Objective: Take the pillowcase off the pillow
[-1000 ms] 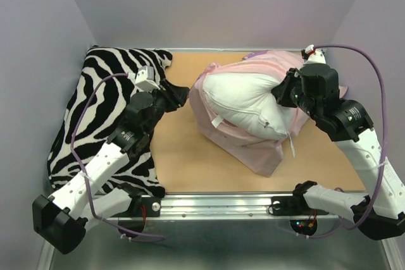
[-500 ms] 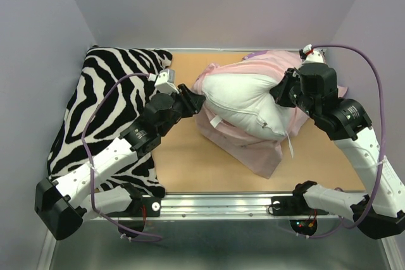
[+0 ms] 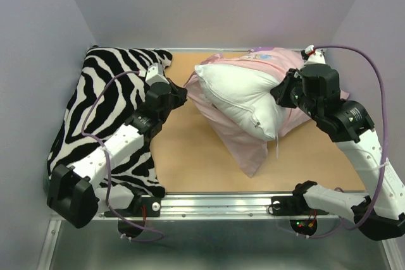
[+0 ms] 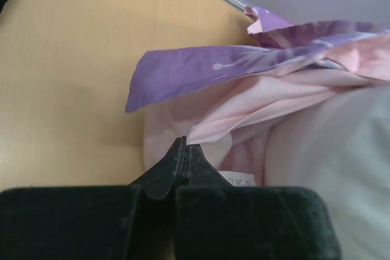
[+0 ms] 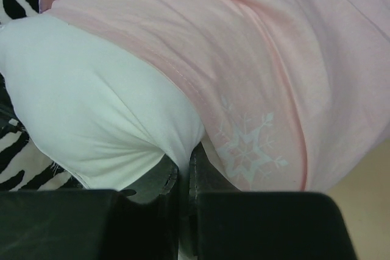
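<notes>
Since the thin pink-purple fabric pillowcase (image 4: 244, 111) is limp, the left gripper (image 4: 184, 145) pinches its edge between closed jaw tips; the right gripper (image 5: 183, 164), likewise closed, clamps the plump, squashy white pillow (image 5: 91, 101).

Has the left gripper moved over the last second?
Yes. From the zebra cushion's edge the left gripper reached right to the pillowcase, then drew back left toward the cushion, now shut on the pillowcase's edge.
</notes>
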Robot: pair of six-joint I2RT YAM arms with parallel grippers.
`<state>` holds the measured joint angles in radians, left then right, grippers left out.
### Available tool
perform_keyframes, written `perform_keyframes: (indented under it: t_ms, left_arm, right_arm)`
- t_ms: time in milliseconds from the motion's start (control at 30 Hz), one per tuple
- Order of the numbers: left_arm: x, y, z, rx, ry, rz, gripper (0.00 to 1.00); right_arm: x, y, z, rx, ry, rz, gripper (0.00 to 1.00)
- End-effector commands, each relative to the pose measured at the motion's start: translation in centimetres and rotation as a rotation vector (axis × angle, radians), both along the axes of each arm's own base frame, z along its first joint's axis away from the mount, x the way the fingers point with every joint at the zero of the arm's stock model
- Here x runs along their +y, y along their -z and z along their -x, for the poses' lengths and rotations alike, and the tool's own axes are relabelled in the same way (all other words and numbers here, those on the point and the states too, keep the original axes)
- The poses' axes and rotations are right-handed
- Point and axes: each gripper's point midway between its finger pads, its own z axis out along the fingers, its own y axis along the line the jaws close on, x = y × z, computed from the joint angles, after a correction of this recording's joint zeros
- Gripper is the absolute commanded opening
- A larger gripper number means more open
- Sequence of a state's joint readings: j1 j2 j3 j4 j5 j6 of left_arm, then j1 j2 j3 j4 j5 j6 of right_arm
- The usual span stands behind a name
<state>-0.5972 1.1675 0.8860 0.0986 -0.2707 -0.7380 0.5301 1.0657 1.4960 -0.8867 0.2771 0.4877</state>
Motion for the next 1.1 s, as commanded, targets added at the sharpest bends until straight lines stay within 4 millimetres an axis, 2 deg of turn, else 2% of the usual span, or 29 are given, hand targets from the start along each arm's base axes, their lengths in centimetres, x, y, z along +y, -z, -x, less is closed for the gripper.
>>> perform_keyframes:
  t_ms: [0,33,67,100,167,200,300,333,367,400,433,467,500,533,567,600,633,700,733,800,833,900,933,967,1000,1033,1067]
  left_arm:
    - [2.1,-0.6,-3.4,-0.038,-0.085,0.008,0.0]
    - [1.6,0.5,-4.0,-0.021,-0.068,-0.006,0.0]
    - [0.5,0.4,-4.4,-0.038,-0.019,-0.001,0.0]
    - [-0.4,2.2,-4.8,-0.01,0.015,-0.012,0.0]
    - [-3.1,2.8,-4.9,-0.049,0.139,0.026,0.0]
    - [-4.2,5.3,-5.1,-0.004,0.173,0.012,0.0]
    - [-7.6,7.7,-5.3,0.006,0.273,0.013,0.0]
    - [-8.5,10.1,-5.8,0.049,0.285,0.009,0.03]
    - [-9.8,10.3,-5.9,0.042,0.334,0.046,0.04]
    - [-10.7,12.1,-6.0,0.079,0.357,0.076,0.04]
    - [-11.4,12.0,-6.3,0.074,0.377,0.097,0.09]
    - [-12.4,10.7,-7.1,0.042,0.403,0.12,0.11]
    - [-12.8,10.7,-7.5,0.037,0.409,0.121,0.16]
    - [-13.0,9.9,-7.7,0.018,0.416,0.124,0.28]
    - [-13.0,9.2,-7.7,0.007,0.415,0.129,0.34]
    - [-12.8,8.8,-7.5,0.002,0.408,0.134,0.39]
    - [-11.8,7.8,-6.8,-0.008,0.38,0.145,0.47]
    - [-10.6,7.0,-5.9,-0.017,0.345,0.142,0.55]
    - [-9.2,6.5,-5.3,-0.005,0.296,0.128,0.62]
    - [-7.8,6.2,-4.7,0.012,0.238,0.115,0.67]
    - [-5.7,6.7,-4.4,0.054,0.135,0.077,0.71]
    - [-4.4,6.6,-3.7,0.082,0.058,0.093,0.72]
    - [-3.4,5.9,-3.2,0.089,0.009,0.11,0.74]
    - [-1.9,6.9,-2.6,0.129,-0.054,0.087,0.74]
    - [-1.2,5.6,-2.0,0.107,-0.079,0.109,0.74]
    - [-0.4,5.3,-1.6,0.102,-0.107,0.114,0.76]
    - [0.5,5.9,-1.0,0.11,-0.137,0.099,0.76]
  right_arm:
    - [-2.4,-8.0,1.2,-0.234,0.077,-0.114,0.01]
    - [-2.4,-8.3,1.3,-0.242,0.08,-0.121,0.01]
    - [-2.4,-8.2,1.2,-0.237,0.083,-0.13,0.01]
    - [-2.2,-8.5,1.0,-0.239,0.082,-0.134,0.0]
    - [-1.2,-8.8,0.4,-0.232,0.059,-0.154,0.01]
    - [-0.1,-9.4,-0.5,-0.241,0.038,-0.179,0.0]
    - [3.2,-11.2,-1.6,-0.246,-0.076,-0.261,0.01]
    - [4.4,-11.1,-2.4,-0.233,-0.107,-0.274,0.0]
    - [5.7,-12.1,-2.5,-0.237,-0.156,-0.321,0.01]
    - [6.5,-12.4,-2.7,-0.233,-0.185,-0.34,0.0]
    - [7.6,-11.9,-3.4,-0.211,-0.214,-0.347,0.0]
    - [8.7,-11.8,-3.1,-0.194,-0.269,-0.368,0.01]
    - [9.1,-12.0,-3.3,-0.203,-0.274,-0.388,0.0]
    - [9.0,-11.8,-3.6,-0.208,-0.267,-0.388,0.01]
    - [8.5,-10.8,-4.0,-0.206,-0.227,-0.37,0.01]
    - [7.6,-10.5,-4.5,-0.22,-0.176,-0.357,0.01]
    - [7.1,-10.3,-5.0,-0.234,-0.143,-0.347,0.0]
    - [5.9,-9.8,-5.9,-0.25,-0.067,-0.31,0.01]
    - [5.6,-9.2,-6.4,-0.245,-0.039,-0.292,0.01]
    - [5.6,-8.9,-6.8,-0.243,-0.03,-0.282,0.0]
    - [5.7,-8.7,-7.0,-0.239,-0.028,-0.28,0.0]
    - [5.8,-8.2,-7.4,-0.234,-0.022,-0.274,0.01]
    - [5.9,-7.7,-7.8,-0.225,-0.02,-0.269,0.01]
    - [6.1,-7.2,-8.0,-0.221,-0.023,-0.264,0.01]
    - [6.2,-6.9,-8.3,-0.218,-0.022,-0.26,0.01]
    - [6.5,-6.5,-8.5,-0.215,-0.024,-0.262,0.01]
    - [6.9,-5.7,-8.7,-0.202,-0.04,-0.258,0.01]
